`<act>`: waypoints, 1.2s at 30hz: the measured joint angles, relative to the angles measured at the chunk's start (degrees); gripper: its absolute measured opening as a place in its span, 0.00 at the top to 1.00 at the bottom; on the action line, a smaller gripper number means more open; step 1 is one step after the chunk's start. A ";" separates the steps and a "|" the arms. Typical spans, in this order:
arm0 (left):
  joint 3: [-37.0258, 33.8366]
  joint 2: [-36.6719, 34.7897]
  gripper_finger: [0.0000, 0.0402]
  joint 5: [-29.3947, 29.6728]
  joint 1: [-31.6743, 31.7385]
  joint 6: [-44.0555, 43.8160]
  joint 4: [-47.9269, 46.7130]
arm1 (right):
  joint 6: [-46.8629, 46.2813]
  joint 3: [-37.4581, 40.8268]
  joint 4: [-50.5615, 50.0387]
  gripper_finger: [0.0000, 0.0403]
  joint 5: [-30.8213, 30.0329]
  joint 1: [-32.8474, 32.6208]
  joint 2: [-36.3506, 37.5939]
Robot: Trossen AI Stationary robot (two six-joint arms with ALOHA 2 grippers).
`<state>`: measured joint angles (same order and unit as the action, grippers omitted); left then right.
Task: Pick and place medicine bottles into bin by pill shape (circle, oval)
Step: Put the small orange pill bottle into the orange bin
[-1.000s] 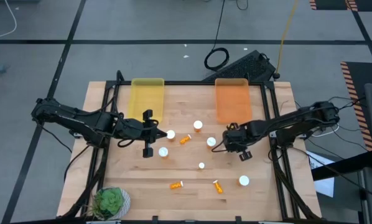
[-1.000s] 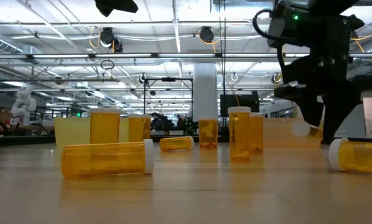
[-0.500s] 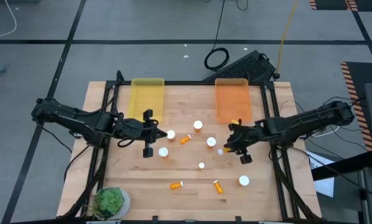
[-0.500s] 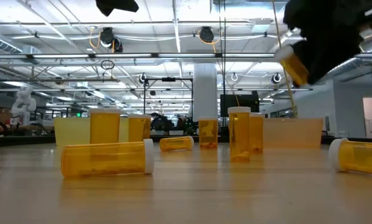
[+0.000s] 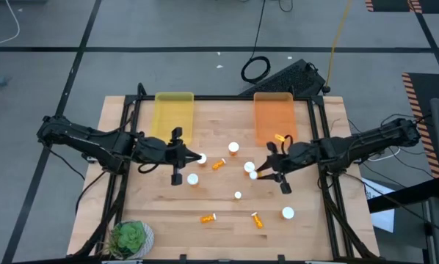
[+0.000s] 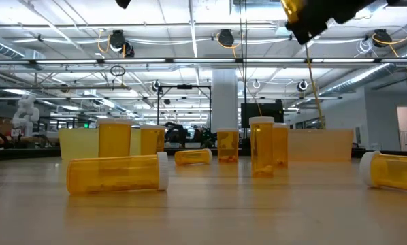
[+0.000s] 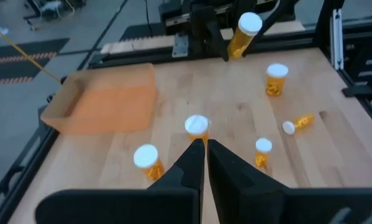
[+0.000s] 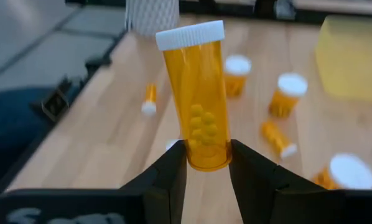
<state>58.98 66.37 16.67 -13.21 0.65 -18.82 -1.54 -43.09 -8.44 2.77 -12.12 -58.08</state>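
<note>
My right gripper (image 5: 266,170) hovers over the table's middle right, shut on a medicine bottle (image 8: 197,93). The bottle is orange and translucent with a white cap and small pills inside. It also shows high up in the low view (image 6: 296,11) and in the left wrist view (image 7: 242,36). My left gripper (image 5: 187,156) is shut at the middle left, just short of a standing bottle (image 7: 197,126). Several more bottles stand or lie on the wood. The yellow bin (image 5: 174,114) and orange bin (image 5: 273,117) sit at the far edge. My right gripper pinches the bottle's lower body (image 8: 206,157), close to its base, between the two fingers. The bottle runs on past the fingertips, with its cap (image 8: 190,34) at the far end from them. It is tilted and lifted clear of the table.
Standing bottles (image 5: 233,147) (image 5: 192,178) (image 5: 287,213) and lying ones (image 5: 218,164) (image 5: 207,218) (image 5: 257,219) are scattered between the arms. A potted plant (image 5: 130,238) sits at the near left corner. A black frame rims the table.
My right gripper has risen from the tabletop with the bottle, lifting it clear. It has turned so that the bottle, first near the wood, now hangs tilted high above it. The left arm has risen slightly.
</note>
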 joint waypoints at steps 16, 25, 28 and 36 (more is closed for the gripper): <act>-0.04 5.36 0.88 2.92 -0.04 2.52 11.57 | 0.72 10.25 35.85 0.75 -0.99 0.10 0.02; -0.02 14.49 0.66 2.90 0.31 4.03 30.60 | -2.12 18.34 50.49 0.75 -17.35 0.15 0.02; 0.02 17.40 0.59 2.88 0.83 3.33 35.59 | -4.14 18.66 50.64 0.75 -19.37 0.17 0.02; 0.25 25.04 0.41 0.90 3.63 -2.00 47.76 | -10.50 18.67 50.71 0.75 -19.24 0.15 0.00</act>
<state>59.23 91.41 17.58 -9.59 -1.35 28.93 -12.04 -24.43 42.26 -16.47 -11.97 -58.08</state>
